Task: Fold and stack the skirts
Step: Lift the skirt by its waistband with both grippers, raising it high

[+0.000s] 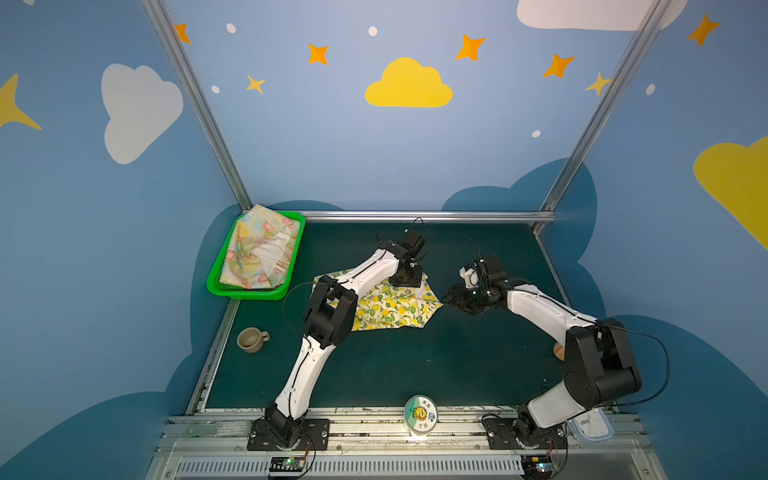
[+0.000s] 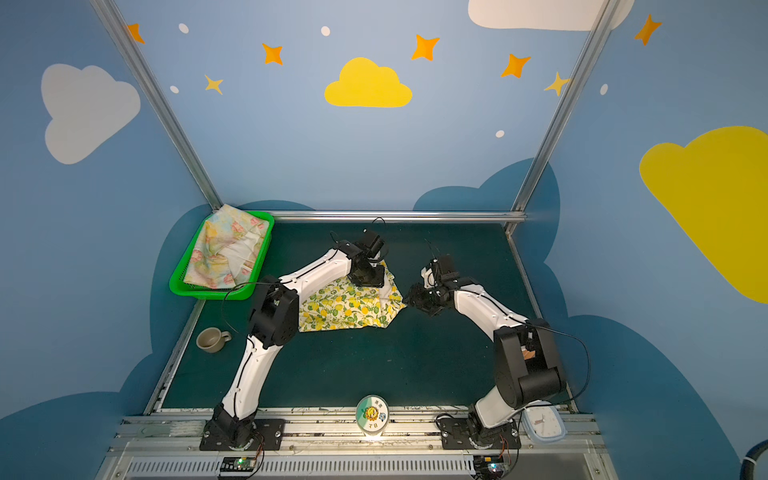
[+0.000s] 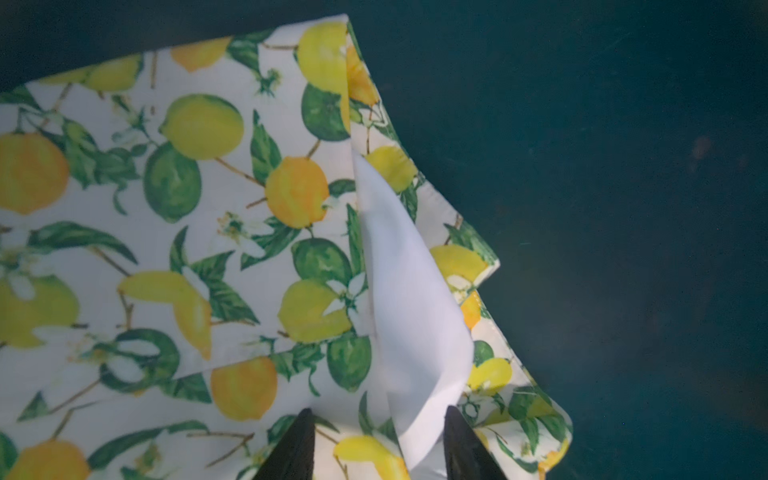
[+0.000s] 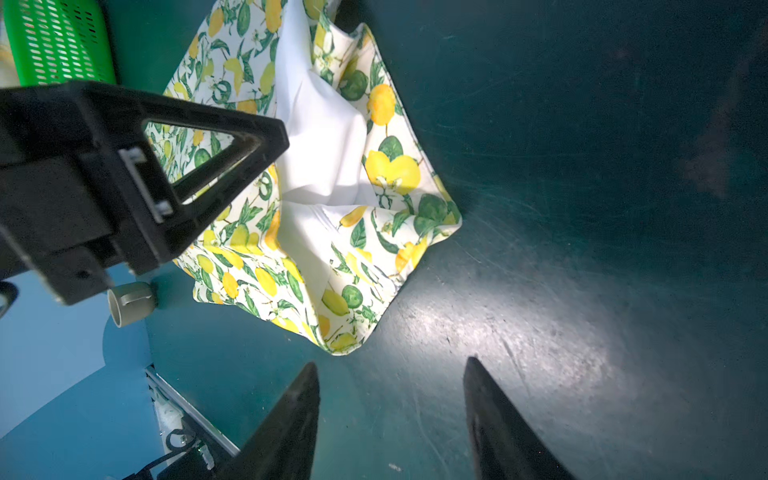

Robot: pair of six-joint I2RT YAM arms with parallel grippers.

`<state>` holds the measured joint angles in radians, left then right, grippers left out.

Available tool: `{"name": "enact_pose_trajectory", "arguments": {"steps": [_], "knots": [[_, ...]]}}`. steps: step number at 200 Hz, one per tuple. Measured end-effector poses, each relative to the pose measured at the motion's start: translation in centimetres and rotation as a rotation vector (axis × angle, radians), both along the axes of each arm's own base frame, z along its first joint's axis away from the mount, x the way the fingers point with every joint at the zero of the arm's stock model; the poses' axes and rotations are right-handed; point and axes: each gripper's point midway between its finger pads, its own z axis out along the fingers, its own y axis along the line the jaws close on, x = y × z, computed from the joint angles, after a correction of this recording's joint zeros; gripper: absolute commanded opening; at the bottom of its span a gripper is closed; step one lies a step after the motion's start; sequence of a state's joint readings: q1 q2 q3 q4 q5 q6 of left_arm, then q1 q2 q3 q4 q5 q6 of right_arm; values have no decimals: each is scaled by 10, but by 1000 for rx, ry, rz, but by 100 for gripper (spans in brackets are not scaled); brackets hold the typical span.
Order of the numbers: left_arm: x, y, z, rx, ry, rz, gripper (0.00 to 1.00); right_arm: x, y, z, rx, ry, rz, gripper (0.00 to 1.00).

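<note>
- Counted two skirts: a lemon skirt point(image 1: 390, 309) and a flowered skirt point(image 1: 257, 257).
- Counted one green basket point(image 1: 245, 293) of holed plastic.
- Counted one grey-brown mug point(image 1: 251, 339) with one handle.
- Counted two arms: the left arm point(image 1: 305, 365) and the right arm point(image 1: 540, 307).
- Counted two grippers: the left gripper point(image 3: 378, 413) and the right gripper point(image 4: 391, 363), with two black fingers point(image 3: 293, 453) on each, four in all.
- Counted one round tin point(image 1: 420, 415) with a sunflower label.
- Counted one pale blue box point(image 2: 542, 424).
- Counted one small tan thing point(image 1: 559, 352), mostly hidden, kind unclear.
- Counted one dark green table point(image 1: 415, 365).
</note>
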<state>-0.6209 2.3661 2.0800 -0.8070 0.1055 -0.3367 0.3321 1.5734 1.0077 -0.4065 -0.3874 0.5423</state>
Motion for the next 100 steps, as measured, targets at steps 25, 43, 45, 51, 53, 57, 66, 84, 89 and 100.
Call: {"name": "enact_pose_trajectory", "arguments": {"steps": [25,43,45,51,53,57,66,84,89,100], "knots": [[0,1,-11,60,0,-17,40,1,-1,0,1,0,-3,55],[-2,4,-14,93,-2,-22,31,2,-1,-2,0,2,-4,55],[-1,4,-14,95,-2,-21,30,2,-1,-2,1,3,-4,55],[-2,5,-14,103,-4,-23,29,2,-1,-3,1,4,-3,55],[-2,6,-14,105,-4,-21,28,2,-1,-4,1,5,-3,55],[-1,6,-13,109,-7,-22,28,2,-1,-4,1,7,-3,55],[-1,7,-13,117,-12,-22,28,3,0,-7,0,11,-3,55],[0,10,-13,132,-18,-20,34,3,1,-12,2,24,-1,54],[0,11,-13,137,-19,-20,36,3,2,-14,4,28,0,54],[0,12,-15,145,-19,-19,38,3,2,-17,6,35,1,54]]}}
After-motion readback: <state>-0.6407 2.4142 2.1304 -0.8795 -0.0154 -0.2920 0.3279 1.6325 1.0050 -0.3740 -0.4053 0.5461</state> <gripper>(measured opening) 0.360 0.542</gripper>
